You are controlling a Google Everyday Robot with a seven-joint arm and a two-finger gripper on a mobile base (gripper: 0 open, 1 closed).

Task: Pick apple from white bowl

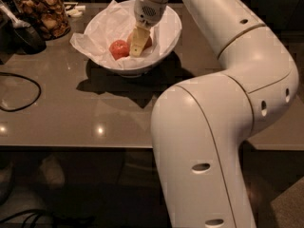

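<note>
The white bowl [168, 34], lined with crumpled white paper, stands on the grey table at the back. A red apple [118, 49] lies in its left half. A second apple [148, 41], orange-red, shows only as a sliver behind the gripper, so I cannot name its skin for certain. My gripper [139, 46] reaches down into the bowl from above. It is just right of the red apple and closed around the partly hidden one, and its pale yellow tip covers most of that apple.
A glass jar of brown snacks [42, 13] stands at the back left beside a dark object [21, 34]. A black cable [19, 91] loops over the left of the table [71, 118]. My white arm [223, 103] fills the right foreground.
</note>
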